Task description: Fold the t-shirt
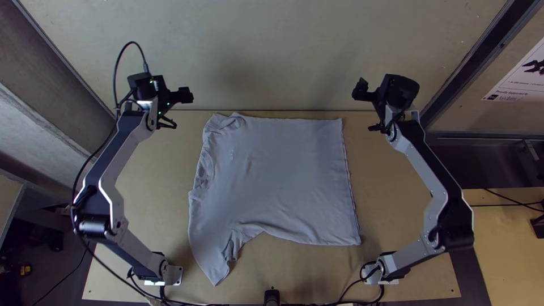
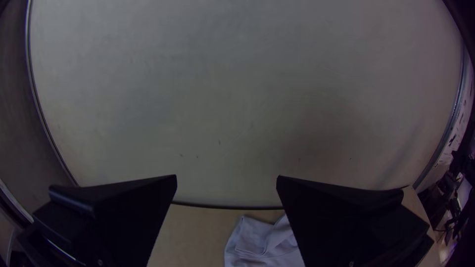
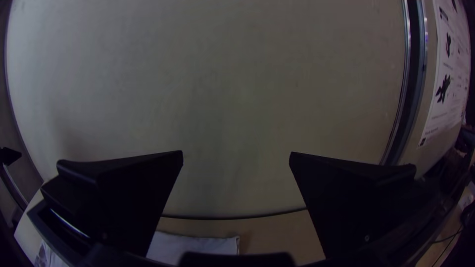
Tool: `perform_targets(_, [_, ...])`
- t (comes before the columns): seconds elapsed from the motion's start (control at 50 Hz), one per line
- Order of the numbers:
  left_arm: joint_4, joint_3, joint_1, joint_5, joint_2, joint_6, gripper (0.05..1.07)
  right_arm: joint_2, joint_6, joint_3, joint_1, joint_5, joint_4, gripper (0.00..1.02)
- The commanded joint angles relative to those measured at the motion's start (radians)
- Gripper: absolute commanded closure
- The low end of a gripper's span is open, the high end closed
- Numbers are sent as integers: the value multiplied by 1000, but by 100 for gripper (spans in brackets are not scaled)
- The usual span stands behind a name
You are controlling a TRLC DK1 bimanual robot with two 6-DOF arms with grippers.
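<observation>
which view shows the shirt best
The top view: it takes in the whole outline of the shirt, lying mostly flat on the table. The left wrist view shows a creased part, partly hidden by a finger; the right wrist view shows a flat corner and another small bit.

the light is soft and a bit dim. faint shadows with soft edges lie on the wall [image 1: 283, 34] and on the table [image 1: 408, 226]. the two wrist views look darker, with dark corners, and straight lines bend like a bow near their sides.
</observation>
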Motion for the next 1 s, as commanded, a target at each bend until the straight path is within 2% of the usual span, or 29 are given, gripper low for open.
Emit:
perform_targets(0.0, [-87, 130, -4, 7, 103, -49, 11, 76, 59, 93, -13, -3, -51, 4])
perform_targets(0.16, [-210, 292, -9, 18, 256, -61, 11, 176, 122, 189, -22, -8, -159, 4])
perform_targets(0.22, [-216, 326, -9, 32, 297, -61, 21, 204, 130, 212, -22, -8, -185, 4])
perform_targets(0.28, [-229, 368, -12, 33, 339, -61, 26, 233, 147, 242, -18, -8, -228, 4])
perform_targets(0.52, [-331, 556, -26, 33, 527, -57, 26, 328, 190, 323, 5, -10, -326, 4])
perform_targets(0.68, [-329, 587, -41, 33, 601, -51, 26, 372, 263, 334, 10, -23, -360, 4])
perform_targets(0.76, [-331, 588, -46, 33, 624, -51, 26, 394, 270, 338, 9, -46, -377, 4])
perform_targets(0.98, [-345, 607, -53, 33, 679, -43, 26, 443, 282, 375, 10, -48, -453, 4])
